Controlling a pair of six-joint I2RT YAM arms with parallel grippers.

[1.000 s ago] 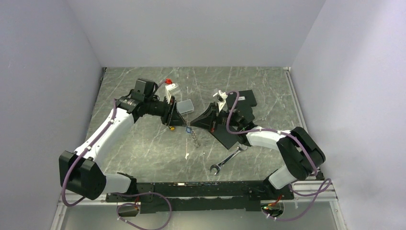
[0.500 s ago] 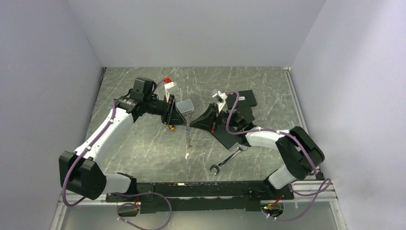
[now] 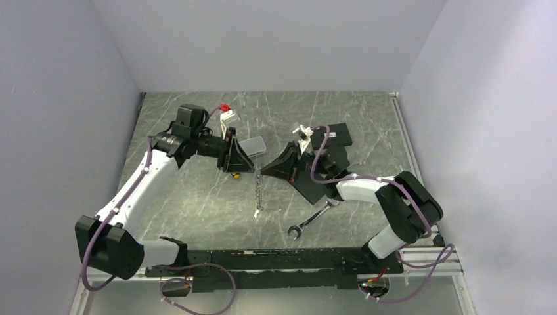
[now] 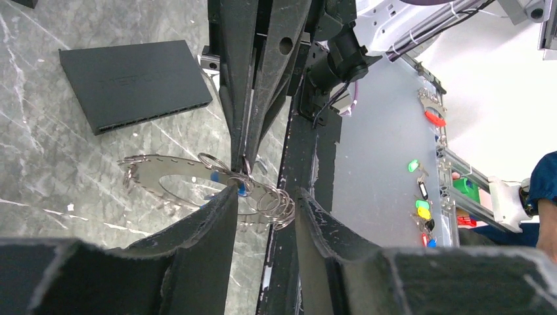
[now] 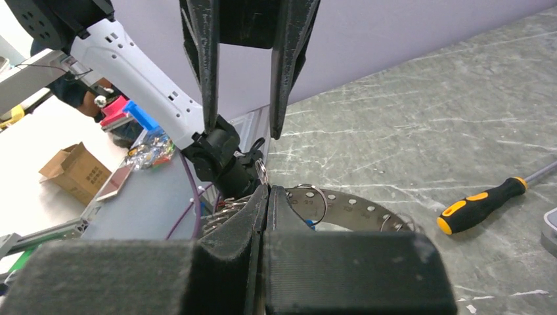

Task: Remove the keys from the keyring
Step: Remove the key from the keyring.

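Right fingers (image 5: 230,226) are clenched on the keyring (image 4: 172,172), held above the counter (image 4: 52,164); left fingers (image 4: 207,226) are parted just short of it. Next, one of the keys (image 4: 131,178) must be pinched and worked off.

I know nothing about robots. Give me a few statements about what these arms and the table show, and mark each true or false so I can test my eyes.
1. The right gripper is pinched shut on the keyring. True.
2. The left gripper is clamped tight. False: its jaws stand apart, with nothing between them.
3. A wrench lies on the table, in front of the right arm. True.
4. The left gripper is holding the screwdriver. False: the screwdriver lies loose on the table, with no gripper on it.
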